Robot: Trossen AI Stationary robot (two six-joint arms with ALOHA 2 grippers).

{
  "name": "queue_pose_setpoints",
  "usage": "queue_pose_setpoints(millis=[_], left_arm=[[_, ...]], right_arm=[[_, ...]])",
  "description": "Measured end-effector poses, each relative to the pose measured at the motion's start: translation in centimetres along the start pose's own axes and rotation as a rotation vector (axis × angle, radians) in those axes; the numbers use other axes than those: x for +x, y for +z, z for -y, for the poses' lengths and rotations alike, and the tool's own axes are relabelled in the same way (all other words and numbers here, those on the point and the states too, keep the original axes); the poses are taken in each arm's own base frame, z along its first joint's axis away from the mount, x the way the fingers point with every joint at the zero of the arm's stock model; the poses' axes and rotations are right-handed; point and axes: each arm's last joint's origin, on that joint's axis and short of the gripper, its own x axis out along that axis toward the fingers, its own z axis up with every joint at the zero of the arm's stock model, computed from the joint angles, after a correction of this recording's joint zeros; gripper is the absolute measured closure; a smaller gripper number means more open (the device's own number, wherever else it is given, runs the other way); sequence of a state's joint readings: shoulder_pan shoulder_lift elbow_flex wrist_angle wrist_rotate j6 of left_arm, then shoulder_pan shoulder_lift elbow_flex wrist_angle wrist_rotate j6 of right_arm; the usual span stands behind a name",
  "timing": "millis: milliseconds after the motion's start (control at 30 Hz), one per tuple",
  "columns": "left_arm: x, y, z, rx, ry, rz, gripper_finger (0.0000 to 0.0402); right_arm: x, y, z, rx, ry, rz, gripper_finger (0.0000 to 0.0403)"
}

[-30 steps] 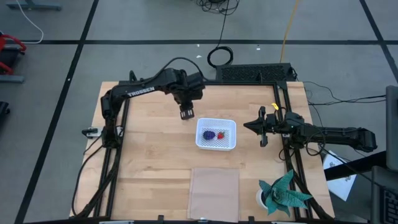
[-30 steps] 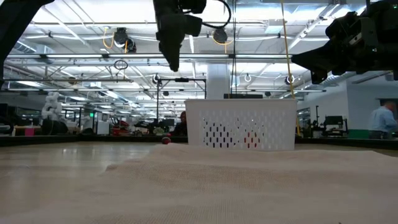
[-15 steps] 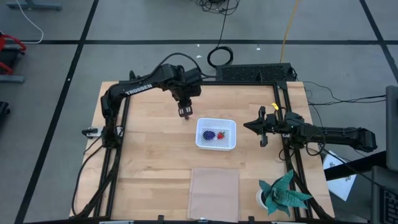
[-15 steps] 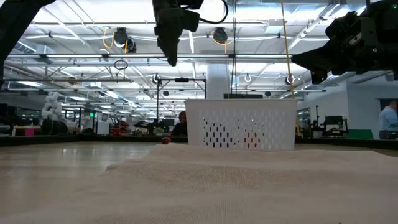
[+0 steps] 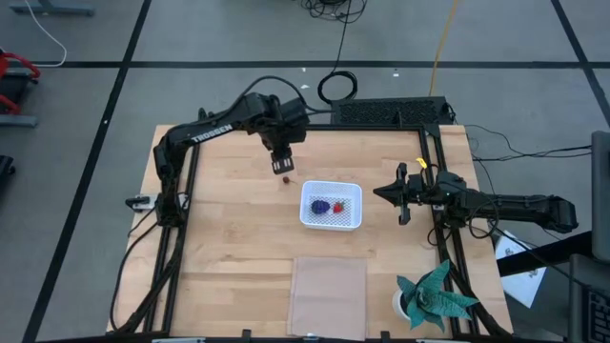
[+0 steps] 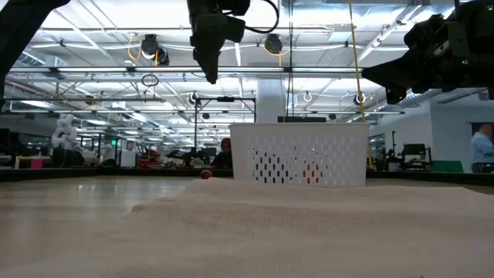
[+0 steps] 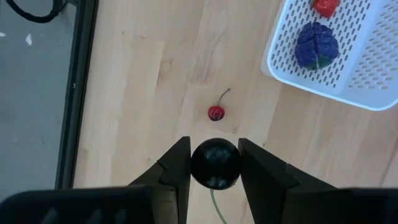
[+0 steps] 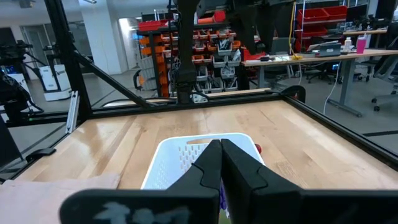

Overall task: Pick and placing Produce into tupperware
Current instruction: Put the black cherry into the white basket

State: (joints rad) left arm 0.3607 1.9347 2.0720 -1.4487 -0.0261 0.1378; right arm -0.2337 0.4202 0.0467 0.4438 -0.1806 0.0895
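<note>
Two fruits already lie in my tupperware (image 5: 345, 220): the purple-blue bunch (image 7: 317, 46) and the red strawberry piece (image 7: 324, 6). My left pincer (image 7: 214, 163) hangs above the wooden worktop (image 5: 229, 229), just beside the container's far left corner, pinching a dark berry (image 7: 215, 163) between both fingers. Below it a small red berry (image 7: 216, 112) with a stem lies on the bare wood, apart from the container. My right pincer (image 5: 401, 193) waits off the container's right side, fingers pressed together, holding nothing.
</note>
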Motion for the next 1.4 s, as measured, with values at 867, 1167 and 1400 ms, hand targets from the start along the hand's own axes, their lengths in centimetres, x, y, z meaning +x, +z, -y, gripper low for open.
queue_pose_setpoints(millis=[867,1167,1400], left_arm=[[0.6,1.2,3.5,0.015,-0.042,0.055,0.0289],[3.1,2.2,4.4,0.042,-0.114,0.017,0.0289],[5.3,3.0,4.9,0.094,-0.173,-0.005,0.0289]], right_arm=[[0.0,0.0,0.0,-0.001,0.0,0.0,0.0403],[0.0,0.2,0.0,-0.002,0.002,0.017,0.0403],[0.0,0.2,0.0,-0.003,0.002,0.023,0.0403]])
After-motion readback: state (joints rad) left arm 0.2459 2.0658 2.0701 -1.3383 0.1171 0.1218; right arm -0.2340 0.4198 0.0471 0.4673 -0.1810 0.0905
